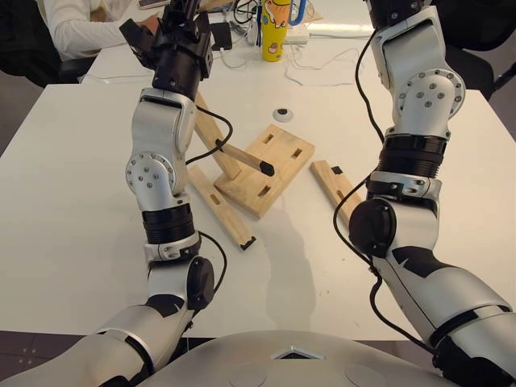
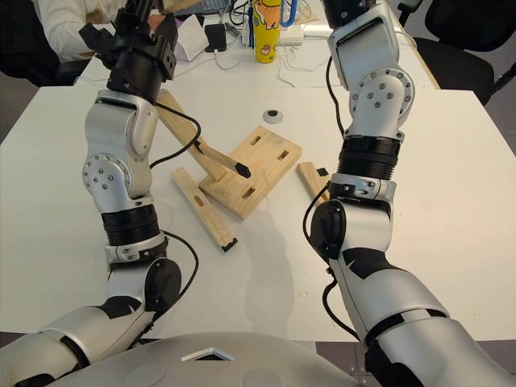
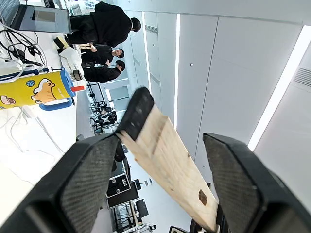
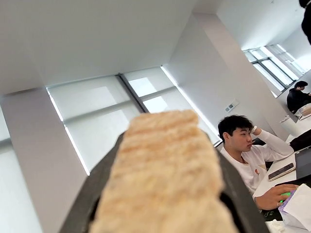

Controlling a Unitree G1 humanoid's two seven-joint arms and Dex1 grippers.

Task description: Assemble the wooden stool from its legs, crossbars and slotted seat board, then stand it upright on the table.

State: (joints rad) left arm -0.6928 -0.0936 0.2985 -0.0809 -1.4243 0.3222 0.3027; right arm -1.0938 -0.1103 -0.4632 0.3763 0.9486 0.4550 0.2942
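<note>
on the white table (image 1: 72,161), nearest, a loose leg (image 1: 222,208) lies just at 9 o'clock of the slotted seat board (image 1: 278,157). a second leg (image 1: 332,181) lies near it at 3 o'clock. a black-tipped bar (image 1: 246,159) slants over the board. raised above, the left pincer (image 3: 163,141) grasps a capped wooden piece (image 3: 167,162) slanting between its pads. the right pincer (image 4: 167,187) is clenched on a pale wooden end (image 4: 167,155). a yellow cup (image 1: 275,28) stands far off at 12 o'clock.

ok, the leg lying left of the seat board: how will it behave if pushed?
The leg looks like solid wood, so probably stiff. It lies flat on square faces, so likely slides rather than rolls. Its black end cap might drag and swing it.
</note>
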